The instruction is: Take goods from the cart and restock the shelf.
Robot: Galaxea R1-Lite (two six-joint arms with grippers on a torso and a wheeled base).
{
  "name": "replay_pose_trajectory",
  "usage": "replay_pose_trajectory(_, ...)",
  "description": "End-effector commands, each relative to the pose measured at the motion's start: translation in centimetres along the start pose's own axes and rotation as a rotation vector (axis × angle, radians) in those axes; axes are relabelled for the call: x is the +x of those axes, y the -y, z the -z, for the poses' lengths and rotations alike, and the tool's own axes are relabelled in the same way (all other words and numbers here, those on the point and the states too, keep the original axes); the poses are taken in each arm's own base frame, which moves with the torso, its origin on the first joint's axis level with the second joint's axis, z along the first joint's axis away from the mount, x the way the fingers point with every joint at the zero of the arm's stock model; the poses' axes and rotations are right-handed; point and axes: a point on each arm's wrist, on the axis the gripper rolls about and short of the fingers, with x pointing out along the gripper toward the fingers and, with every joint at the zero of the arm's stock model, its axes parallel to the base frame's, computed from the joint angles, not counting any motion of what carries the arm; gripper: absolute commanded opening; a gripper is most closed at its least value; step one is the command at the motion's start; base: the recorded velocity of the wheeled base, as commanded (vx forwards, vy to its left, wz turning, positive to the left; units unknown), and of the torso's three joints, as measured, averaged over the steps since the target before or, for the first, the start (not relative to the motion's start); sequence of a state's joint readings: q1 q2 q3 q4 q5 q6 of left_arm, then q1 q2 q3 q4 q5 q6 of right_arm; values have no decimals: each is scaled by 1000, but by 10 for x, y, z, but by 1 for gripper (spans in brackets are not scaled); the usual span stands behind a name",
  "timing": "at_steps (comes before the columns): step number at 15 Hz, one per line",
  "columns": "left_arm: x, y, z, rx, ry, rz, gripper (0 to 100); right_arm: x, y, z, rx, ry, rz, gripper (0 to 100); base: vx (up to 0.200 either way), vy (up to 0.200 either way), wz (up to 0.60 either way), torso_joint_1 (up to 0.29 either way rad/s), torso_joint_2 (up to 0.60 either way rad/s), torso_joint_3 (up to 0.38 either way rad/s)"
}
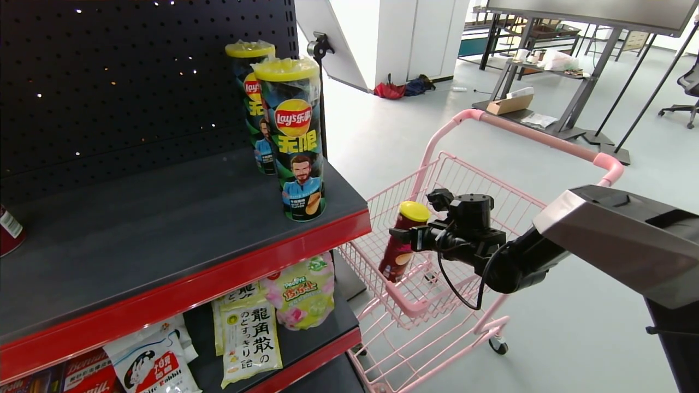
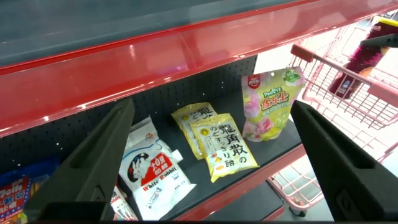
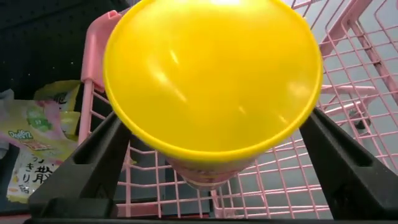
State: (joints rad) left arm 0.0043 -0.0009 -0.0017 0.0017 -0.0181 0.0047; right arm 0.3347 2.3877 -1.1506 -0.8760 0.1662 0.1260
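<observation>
My right gripper [image 1: 408, 238] clasps the red chip can [image 1: 396, 261] high on its body, above the pink cart [image 1: 538, 137]. I judge it light, stiff, slick and thin-walled, so I squeeze gently. My left gripper [image 2: 205, 121] is spread and empty. The shelf [image 1: 164, 234] lies beyond.

Printed labels mark the chip cans [image 1: 292, 142] and candy bags [image 1: 248, 338].

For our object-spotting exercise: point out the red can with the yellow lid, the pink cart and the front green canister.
red can [image 1: 396, 262]: head view, on its red body.
pink cart [image 1: 538, 136]: head view, on its handle bar.
front green canister [image 1: 295, 147]: head view, on its label.
</observation>
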Motion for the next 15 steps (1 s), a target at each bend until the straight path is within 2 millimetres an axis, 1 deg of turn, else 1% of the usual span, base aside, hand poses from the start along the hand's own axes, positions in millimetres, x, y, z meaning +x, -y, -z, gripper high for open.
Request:
replay_pose_trajectory(1,0,0,0,0,-1,0,100,6,0,6,0,-11,-4,100,0,0,0,0,0,0)
replay_pose_trajectory(3,0,0,0,0,-1,0,100,12,-5,9,-4,-12,-15,100,0,0,0,0,0,0)
replay_pose_trajectory(7,0,0,0,0,-1,0,100,21,-7,11,-8,-3,-25,100,0,0,0,0,0,0)
replay_pose_trajectory(8,0,0,0,0,-1,-2,100,24,-7,15,-10,-9,-24,100,0,0,0,0,0,0)
replay_pose_trajectory(9,0,0,0,0,-1,-2,100,26,-11,16,-12,-11,-29,0,0,0,0,0,0,0)
replay_pose_trajectory(13,0,0,0,0,-1,0,100,27,-13,16,-15,-4,-29,0,0,0,0,0,0,0)
replay_pose_trajectory(14,0,0,0,0,-1,-2,100,26,-13,10,-19,32,-23,0,0,0,0,0,0,0)
replay_pose_trajectory(15,0,0,0,0,-1,-2,100,26,-13,8,-20,44,-18,0,0,0,0,0,0,0)
